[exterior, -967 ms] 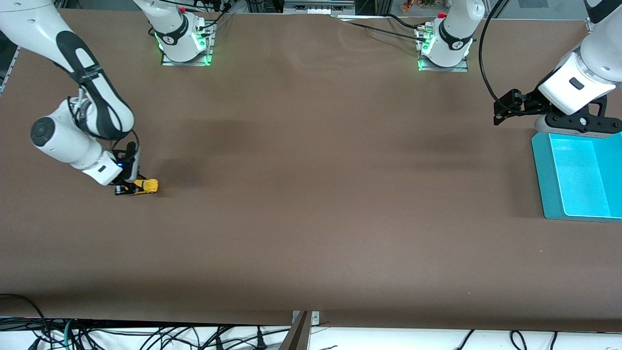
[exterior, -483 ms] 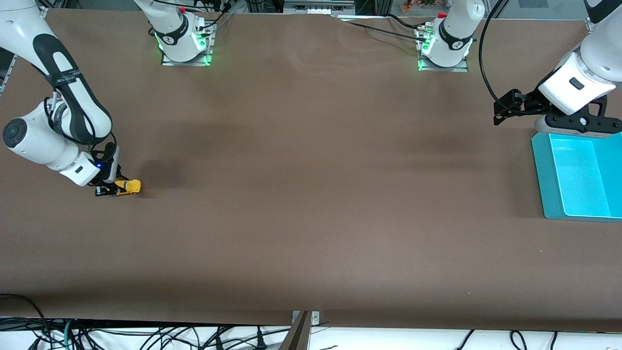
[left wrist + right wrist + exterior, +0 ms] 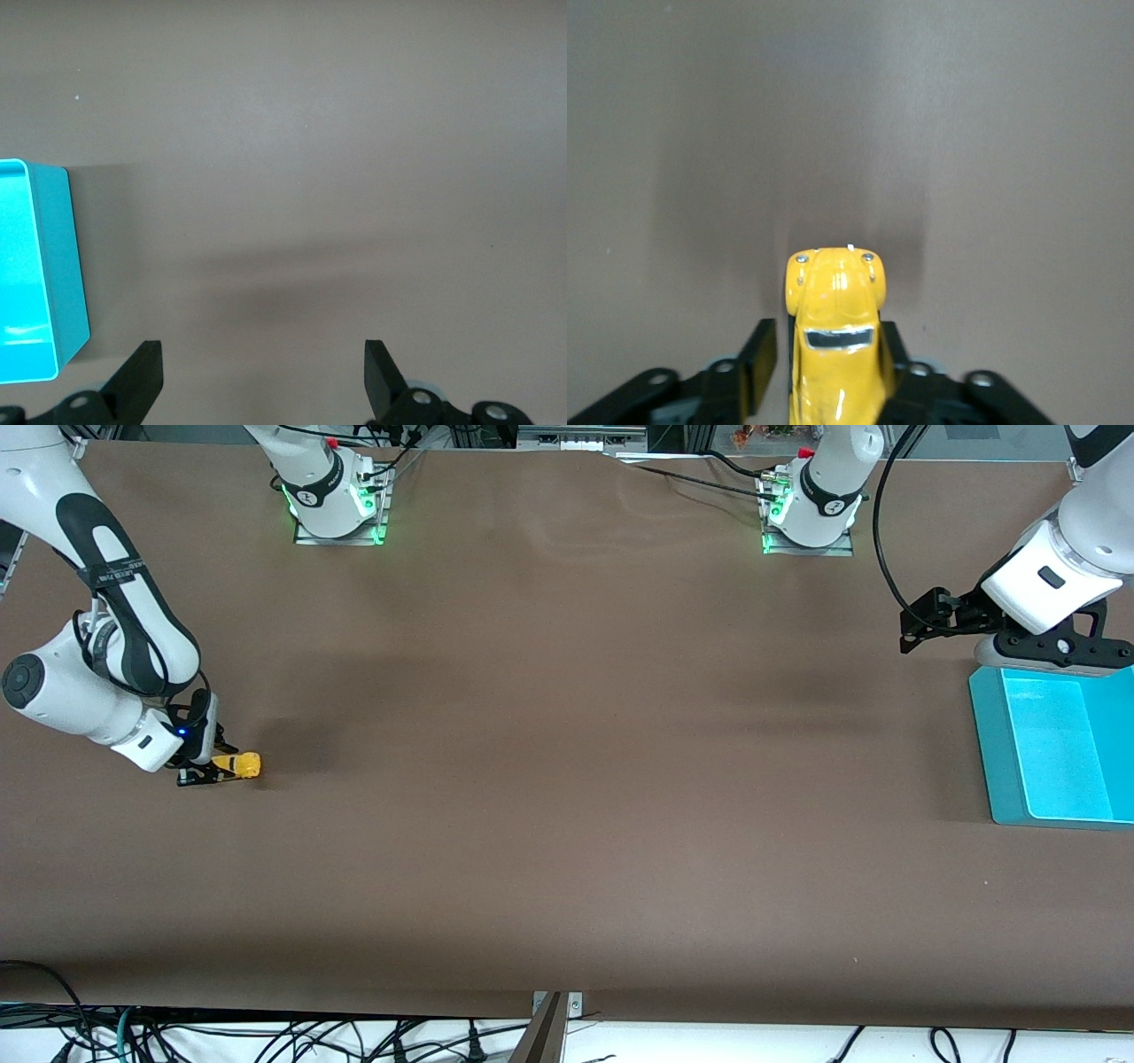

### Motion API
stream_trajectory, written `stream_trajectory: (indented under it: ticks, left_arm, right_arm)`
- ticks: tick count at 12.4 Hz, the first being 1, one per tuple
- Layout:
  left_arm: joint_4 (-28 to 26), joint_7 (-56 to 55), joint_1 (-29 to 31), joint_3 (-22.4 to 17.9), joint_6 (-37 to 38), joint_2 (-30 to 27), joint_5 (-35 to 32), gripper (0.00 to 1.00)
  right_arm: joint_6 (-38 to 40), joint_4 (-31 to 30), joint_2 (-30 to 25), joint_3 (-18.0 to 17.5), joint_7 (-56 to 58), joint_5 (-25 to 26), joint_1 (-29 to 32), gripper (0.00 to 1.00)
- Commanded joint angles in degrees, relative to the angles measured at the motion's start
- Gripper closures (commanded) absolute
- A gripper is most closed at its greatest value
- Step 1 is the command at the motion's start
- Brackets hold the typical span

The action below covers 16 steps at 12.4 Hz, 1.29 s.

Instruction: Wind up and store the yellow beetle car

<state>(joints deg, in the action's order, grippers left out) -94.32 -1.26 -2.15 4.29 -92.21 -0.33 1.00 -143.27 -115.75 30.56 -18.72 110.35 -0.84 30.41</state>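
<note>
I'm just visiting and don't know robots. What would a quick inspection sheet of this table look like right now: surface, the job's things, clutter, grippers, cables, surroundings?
Surface: brown table, flat, a few faint creases near the arm bases.
Job's things: yellow beetle car at the right arm's end of the table, wheels down on the surface, nose pointing away from the gripper.
Other things: turquoise bin at the left arm's end, nothing seen in the part of its inside that shows.
Clutter: nothing seen.
Grippers: right gripper opening around the car's sides; left gripper open, waiting over bare table beside the bin.
Cables: black cable looping to the left arm; tangled cables below the table's near edge.
Surroundings: two arm bases lit green at the table's farther edge.
</note>
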Motion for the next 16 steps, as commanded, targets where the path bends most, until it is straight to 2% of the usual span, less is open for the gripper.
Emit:
stream_trajectory:
  ticks: [1, 4, 7, 11, 13, 16]
  left_arm:
    - [1.3, 1.2, 0.3, 0.1, 1.2, 0.8, 0.2, 0.0]
    - [0.5, 1.3, 0.4, 0.1, 1.2, 1.3, 0.2, 0.0]
    - [0.4, 1.3, 0.4, 0.1, 1.1, 2.2, 0.2, 0.0]
    - [-1.6, 1.4, 0.3, 0.3, 0.5, 2.7, 0.9, 0.0]
    - [-3.3, 1.6, 0.3, 0.4, -1.5, 2.8, 0.9, 0.0]
    - [-7.7, 10.3, -0.1, 0.8, -7.8, 3.4, 1.0, 0.0]
  right_arm:
    - [4.2, 4.4, 1.9, -2.6, -4.1, 0.7, 0.9, 0.0]
    - [12.9, 9.1, 0.1, -4.9, -7.4, 1.4, 0.7, 0.0]
    - [17.0, 10.8, -2.5, -5.7, -7.8, 1.6, 0.5, 0.0]
    - [23.1, 10.9, -13.7, -6.2, -15.5, 4.9, -0.1, 0.0]
    - [24.8, 10.9, -19.0, -6.2, -20.2, 4.7, -0.9, 0.0]
    - [28.3, 10.8, -24.7, -6.2, -30.3, 4.4, -3.1, 0.0]
